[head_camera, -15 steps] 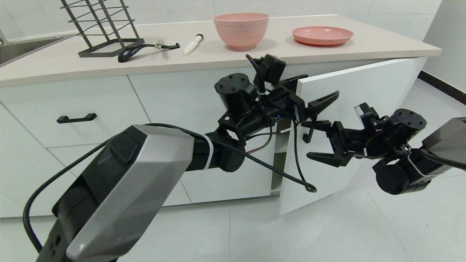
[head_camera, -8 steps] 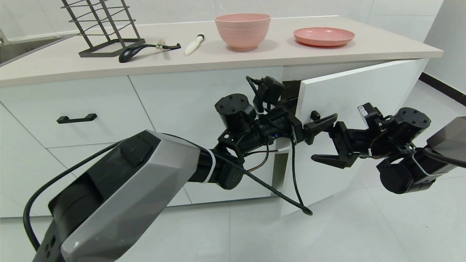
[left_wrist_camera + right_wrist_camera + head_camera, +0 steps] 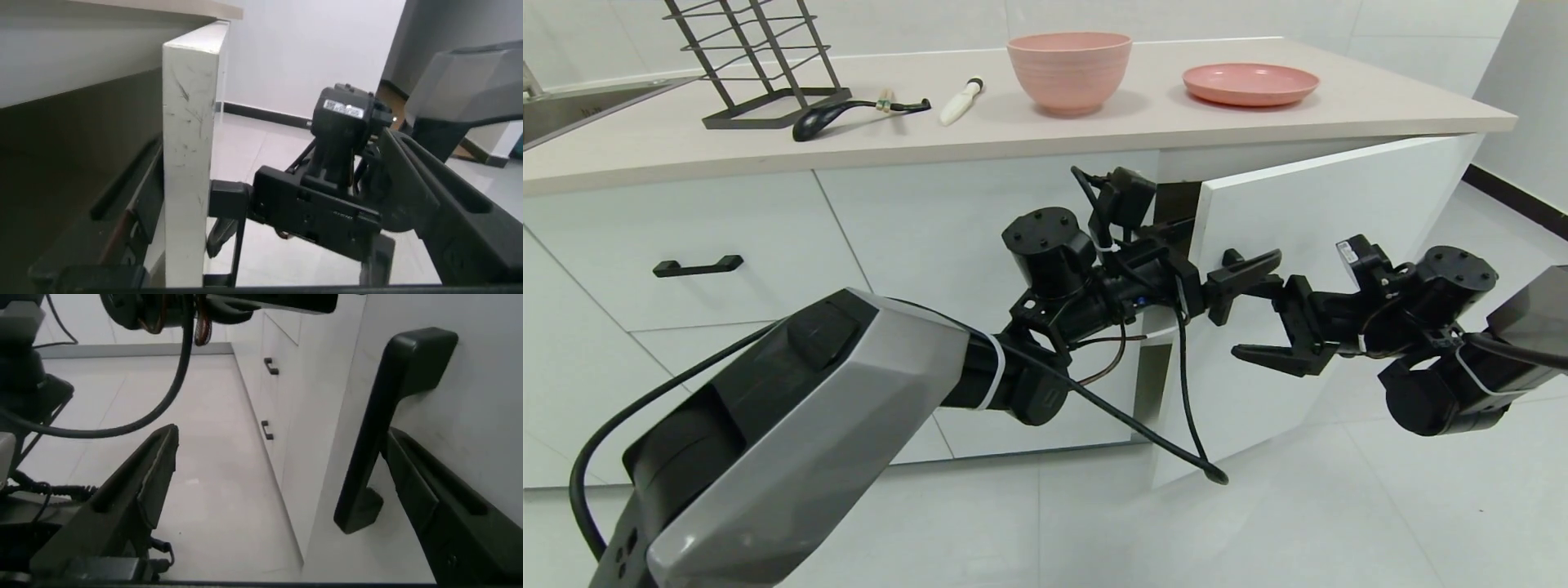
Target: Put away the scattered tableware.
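the cabinet door (image 3: 1339,245) under the right end of the tabletop (image 3: 686,155) stands swung open, its free edge facing the left arm. the left tool (image 3: 1225,278) sits at that edge and partly covers the right tool (image 3: 1233,318) from above; the left tool is open. the right tool is spread wide, jaws on either side of the door's black handle (image 3: 392,416) without touching it. the tableware all lies on the tabletop: a pink bowl (image 3: 1068,69) upright near the middle, a pink plate (image 3: 1250,82) flat to its right, well apart from it. left of the bowl a white-handled utensil (image 3: 960,100) lies slanted, dark end toward the back. further left a black spoon (image 3: 833,114) lies roughly along the front edge, scoop beside the wire rack (image 3: 760,65) and handle toward the bowl, with chopsticks (image 3: 886,101) crossing its handle. a sink (image 3: 572,102) is at the far left. bare tabletop runs in front of every piece, and open floor (image 3: 1421,506) lies beyond the door. a closed drawer front carries a black pull (image 3: 697,265).
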Robot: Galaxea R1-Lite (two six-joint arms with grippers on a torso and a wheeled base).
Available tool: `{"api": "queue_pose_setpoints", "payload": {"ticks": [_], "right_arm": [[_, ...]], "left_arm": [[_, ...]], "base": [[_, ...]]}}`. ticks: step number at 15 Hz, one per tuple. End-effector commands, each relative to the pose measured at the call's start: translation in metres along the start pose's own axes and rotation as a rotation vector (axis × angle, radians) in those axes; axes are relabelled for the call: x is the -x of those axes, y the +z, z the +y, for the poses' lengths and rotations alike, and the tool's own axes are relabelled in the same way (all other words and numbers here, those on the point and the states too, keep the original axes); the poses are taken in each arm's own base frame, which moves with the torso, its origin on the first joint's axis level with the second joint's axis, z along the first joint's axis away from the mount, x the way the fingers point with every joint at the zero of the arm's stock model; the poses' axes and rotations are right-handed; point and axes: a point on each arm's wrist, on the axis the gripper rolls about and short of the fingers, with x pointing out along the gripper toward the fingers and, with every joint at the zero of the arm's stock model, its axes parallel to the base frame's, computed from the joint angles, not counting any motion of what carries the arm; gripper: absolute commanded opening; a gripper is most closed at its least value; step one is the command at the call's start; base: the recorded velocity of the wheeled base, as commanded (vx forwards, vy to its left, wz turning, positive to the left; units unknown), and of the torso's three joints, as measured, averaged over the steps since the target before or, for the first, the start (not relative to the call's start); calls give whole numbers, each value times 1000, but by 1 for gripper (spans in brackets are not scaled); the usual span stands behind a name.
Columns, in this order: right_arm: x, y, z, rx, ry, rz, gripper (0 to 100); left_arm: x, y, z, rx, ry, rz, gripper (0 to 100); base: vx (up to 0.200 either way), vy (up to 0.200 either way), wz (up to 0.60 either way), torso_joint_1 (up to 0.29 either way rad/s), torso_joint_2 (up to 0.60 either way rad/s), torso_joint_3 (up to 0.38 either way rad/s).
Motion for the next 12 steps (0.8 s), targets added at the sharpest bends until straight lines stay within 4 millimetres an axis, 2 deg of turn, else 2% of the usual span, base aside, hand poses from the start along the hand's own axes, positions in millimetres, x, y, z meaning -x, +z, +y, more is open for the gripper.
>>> {"api": "queue_pose_setpoints", "payload": {"ticks": [1,3,6,9,12], "right_arm": [[6,-8,-2,-24,-34,7,100],[7,-6,2,-31,-36,10,100],[12,4,20,-48,-40,19,100],[34,26,48,-55,-182,38,100],[51,57,101,-52,-327,58,100]], "left_arm": [[-8,0,-3,4,-27,-21,100],[-10,-3,-3,4,-27,-21,100],[-9,-6,-4,13,-19,-15,100],[-12,-9,-10,24,-2,-15,100],[-13,-11,-10,27,3,-12,100]], "base": [[0,0,0,0,0,0],[0,0,0,0,0,0],[0,0,0,0,0,0],[0,0,0,0,0,0],[0,0,0,0,0,0]]}}
